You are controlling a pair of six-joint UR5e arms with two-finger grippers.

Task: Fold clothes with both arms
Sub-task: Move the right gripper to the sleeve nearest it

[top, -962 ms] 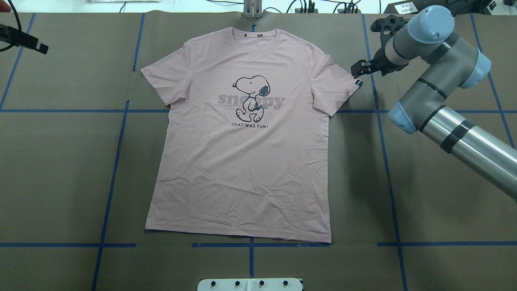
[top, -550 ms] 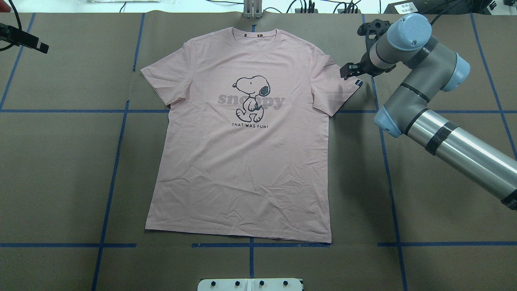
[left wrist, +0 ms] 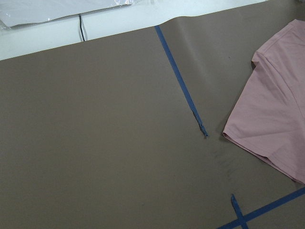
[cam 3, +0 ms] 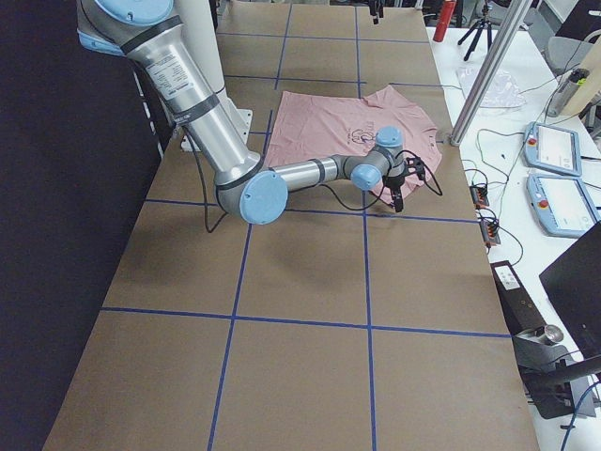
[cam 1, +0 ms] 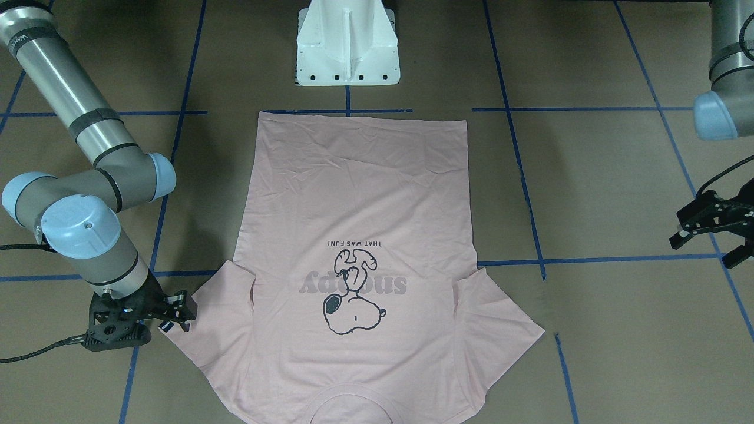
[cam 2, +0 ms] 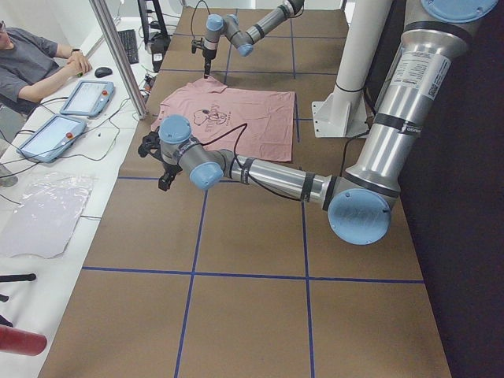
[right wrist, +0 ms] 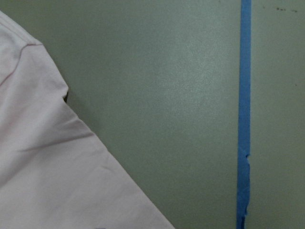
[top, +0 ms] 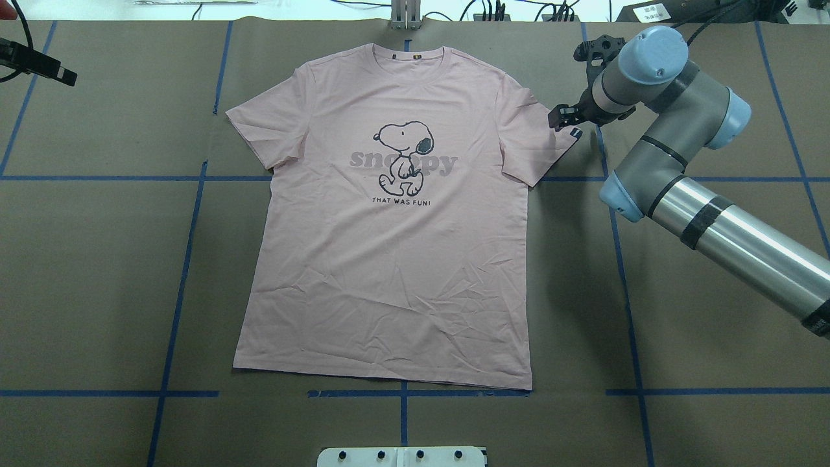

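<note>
Front-facing view: I have the T-shirt (cam 1: 359,194) lying flat and print-up on the brown table (cam 1: 589,176), its hem towards the white pedestal (cam 1: 346,41). My right gripper (cam 1: 179,315) is at the tip of the shirt's tagged sleeve, jaws spread as far as I can make out. I cannot tell whether it touches the cloth. My left gripper (cam 1: 701,247) hangs well apart from the shirt's other sleeve, jaws spread.
Overhead view: the dog print (top: 402,159) sits on the shirt's chest. The small black sleeve tag (top: 575,133) lies just beside my right gripper.
Left side view: my left arm (cam 2: 268,177) ends near the shirt's closer sleeve, apart from it.
Right side view: my right arm (cam 3: 300,174) ends over the shirt's closer sleeve, fingers pointing down.
Left wrist view: one shirt sleeve, with bare table beside it.
Right wrist view: the shirt's sleeve edge, with a strip of blue tape (right wrist: 245,95) apart from it.
</note>
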